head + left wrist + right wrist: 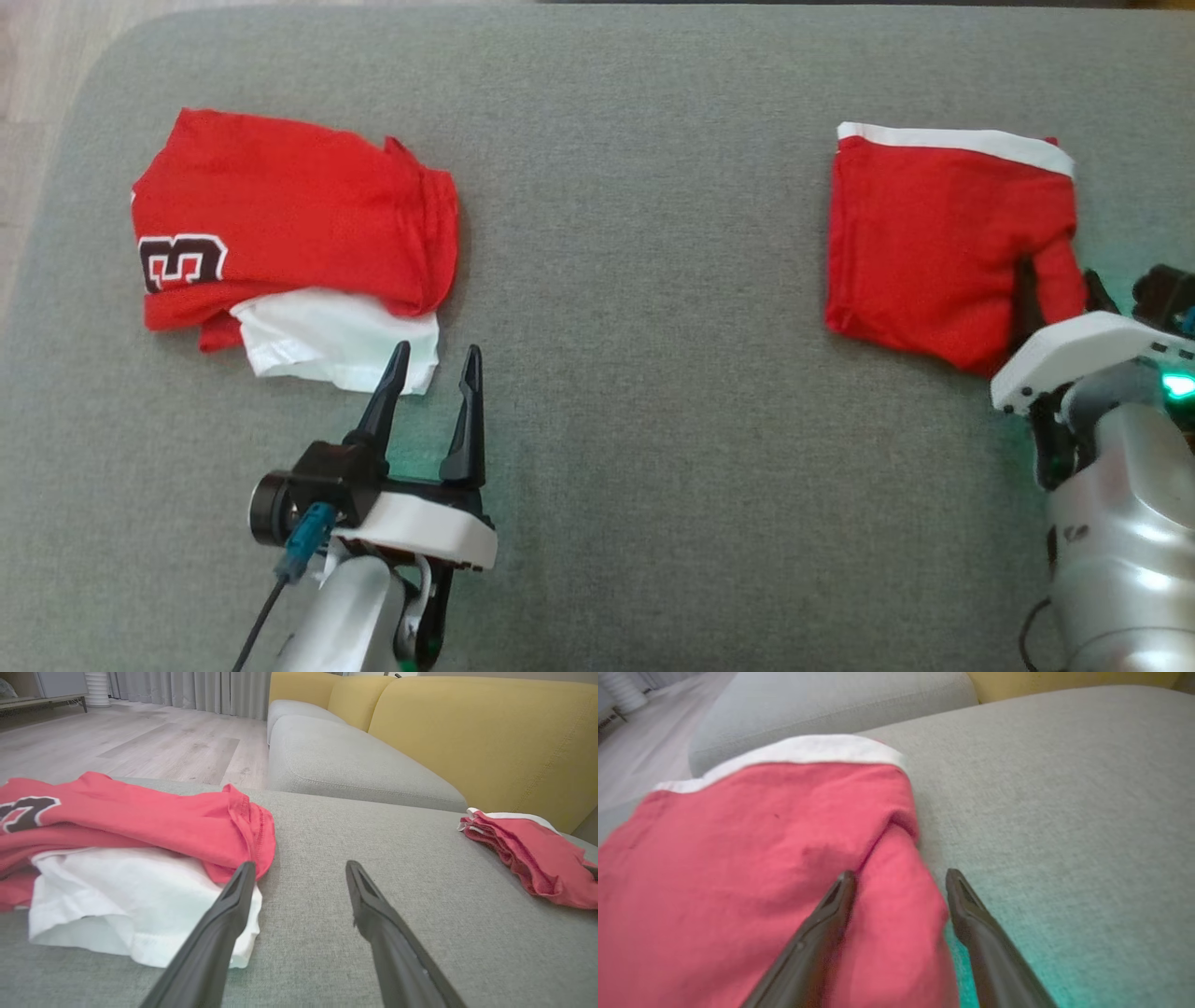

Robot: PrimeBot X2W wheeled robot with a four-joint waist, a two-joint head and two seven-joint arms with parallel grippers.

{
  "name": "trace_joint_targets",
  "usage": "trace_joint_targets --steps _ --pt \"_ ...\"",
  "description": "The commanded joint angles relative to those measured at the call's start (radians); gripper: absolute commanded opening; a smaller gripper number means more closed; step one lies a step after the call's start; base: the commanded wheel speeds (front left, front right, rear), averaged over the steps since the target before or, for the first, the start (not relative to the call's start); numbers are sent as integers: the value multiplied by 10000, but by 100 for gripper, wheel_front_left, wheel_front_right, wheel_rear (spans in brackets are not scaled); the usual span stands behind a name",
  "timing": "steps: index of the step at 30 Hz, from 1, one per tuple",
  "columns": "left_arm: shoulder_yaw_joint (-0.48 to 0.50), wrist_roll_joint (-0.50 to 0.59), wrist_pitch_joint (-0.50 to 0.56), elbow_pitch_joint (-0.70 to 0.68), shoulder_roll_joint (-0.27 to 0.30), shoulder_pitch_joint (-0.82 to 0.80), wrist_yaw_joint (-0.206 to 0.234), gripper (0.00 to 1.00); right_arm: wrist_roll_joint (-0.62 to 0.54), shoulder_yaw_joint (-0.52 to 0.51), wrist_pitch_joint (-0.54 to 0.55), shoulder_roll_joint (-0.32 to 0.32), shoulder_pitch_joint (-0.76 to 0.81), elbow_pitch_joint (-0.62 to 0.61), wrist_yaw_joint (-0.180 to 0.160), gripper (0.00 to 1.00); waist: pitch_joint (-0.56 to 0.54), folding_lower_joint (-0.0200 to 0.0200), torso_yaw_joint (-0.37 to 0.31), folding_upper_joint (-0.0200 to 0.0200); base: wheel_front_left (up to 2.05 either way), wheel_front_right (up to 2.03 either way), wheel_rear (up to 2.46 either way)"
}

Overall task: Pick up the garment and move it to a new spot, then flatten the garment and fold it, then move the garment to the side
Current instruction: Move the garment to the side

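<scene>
A folded red garment with a white band [934, 243] lies on the right of the grey cushion. My right gripper [1060, 287] stands open at its near right corner. In the right wrist view a fold of the red garment [738, 868] lies between the spread fingers of that gripper [900, 873], and the right finger is over bare cushion. A loosely folded red jersey with a black-and-white number [280, 215] lies at the left on a white piece [336, 341]. My left gripper [437, 353] is open just short of the white edge [117, 896], holding nothing [300, 865].
The grey sofa cushion [635, 280] stretches wide between the two garments. Its rounded far left corner meets wooden floor [140, 742]. Yellow backrests [490, 737] and another grey seat [336, 756] stand beyond.
</scene>
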Motion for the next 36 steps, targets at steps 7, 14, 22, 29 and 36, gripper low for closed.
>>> trace_joint_targets --steps 7,14,22,29,36 --pt "244 5 -82 -180 47 -351 63 100 -647 -79 216 48 -842 1122 -9 100 6 -1 12 0 0 0 0" --pt "265 10 -82 -167 47 -426 84 100 -944 1085 155 -462 -1266 2029 -9 0 -53 -1 -125 0 0 0 0" --pt "432 -20 -82 -221 47 -390 75 100 -1627 2801 -107 -2911 -1518 2324 -9 0 -193 -1 -254 0 0 0 0" --pt "425 -60 -82 -378 47 -517 70 100 -1917 3024 -12 -4946 -1590 2486 -9 0 72 -1 -212 0 0 0 0" --pt "446 -54 -82 -401 47 -653 53 100 -2206 2666 -250 -5923 -1735 2447 -9 0 469 -1 -58 0 0 0 0"
